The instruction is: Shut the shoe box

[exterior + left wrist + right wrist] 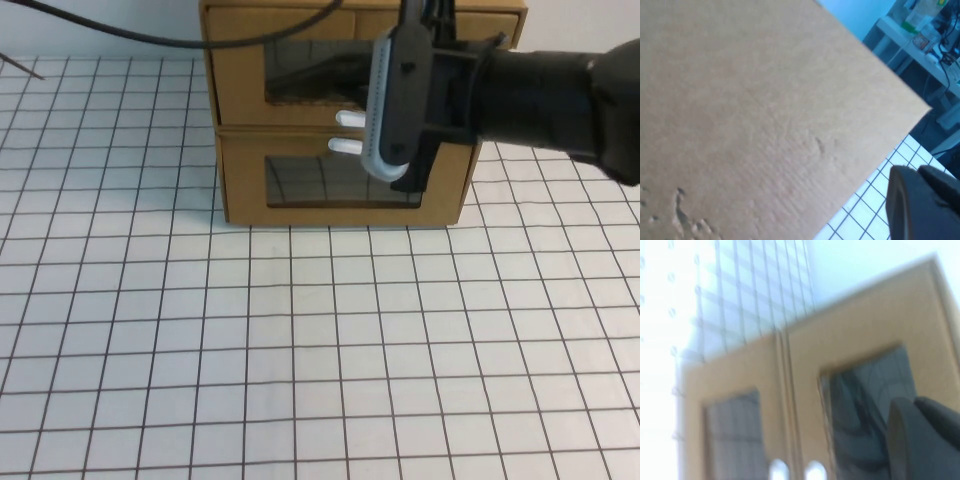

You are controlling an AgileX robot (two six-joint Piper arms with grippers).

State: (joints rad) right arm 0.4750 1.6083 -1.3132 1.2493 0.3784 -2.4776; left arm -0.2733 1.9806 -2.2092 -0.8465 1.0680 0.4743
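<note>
High view: two brown cardboard drawer boxes stand stacked at the far edge of the gridded white worktop [300, 350], near its middle. The upper one, the shoe box [240, 70], has a wide clear window [315, 75] in its front and a small white pull tab [350, 119] below that window. The lower drawer [240, 185] shows a smaller window [330, 182] with its own white tab [345, 146] above it, so the two tabs sit one just over the other. The right arm [560, 95] reaches in from the right edge, and the right tool [400, 105] hangs in front of the boxes, just right of the tabs, covering part of both fronts. It is closed; whether it is gripping anything cannot be told. A black cable [110, 32] crosses the far left corner toward the top of the boxes.

Left wrist view: a plain brown cardboard surface [755, 110] fills nearly the whole frame, close to the camera. One dark finger [920, 205] of the left tool shows beside a strip of gridded worktop [875, 200]; its opening cannot be judged.

Right wrist view: blurred, it faces both box fronts side by side, each window dark, the two white tabs at the frame's edge. The shoe box front [865, 340] lies nearest a dark finger [925, 440] of the right tool, with the other drawer's front [730, 385] alongside.
</note>
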